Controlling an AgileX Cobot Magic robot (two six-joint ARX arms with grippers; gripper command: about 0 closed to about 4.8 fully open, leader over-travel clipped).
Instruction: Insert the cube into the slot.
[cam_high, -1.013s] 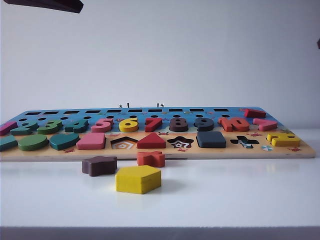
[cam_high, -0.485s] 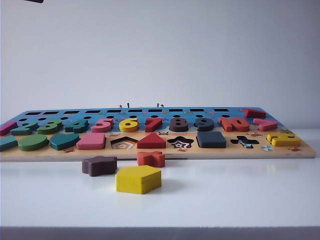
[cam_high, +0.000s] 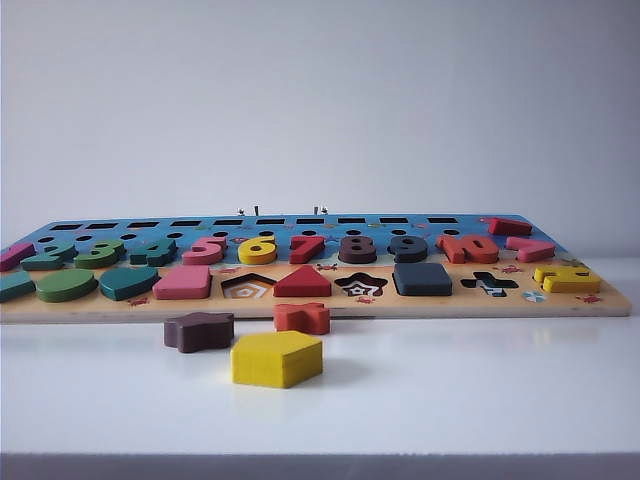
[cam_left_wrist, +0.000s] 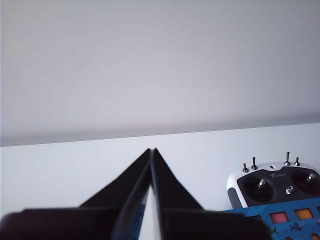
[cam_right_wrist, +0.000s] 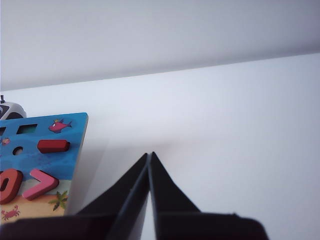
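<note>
A: Cube (cam_high: 422, 279) placement first: where did it sit?

B: The navy square block lay flat in the puzzle board's (cam_high: 560, 305) front row, apparently seated in its slot, between the star cut-out (cam_high: 361, 285) and the cross cut-out (cam_high: 489, 284). No checkered recess showed.

A: Handling?

B: Judging by its look, stiff, light painted wood, somewhat slick. I'd have pinched two opposite straight sides, clear of the rounded corners.

A: Orientation?

B: Broad face up, edges square with the board's front edge; being square, it had no real long axis.

A: Grippers?

B: Left gripper (cam_left_wrist: 151, 150) and right gripper (cam_right_wrist: 149, 154) were both fully closed, holding nothing, lifted above the counter (cam_high: 480, 400), away from the cube.
</note>
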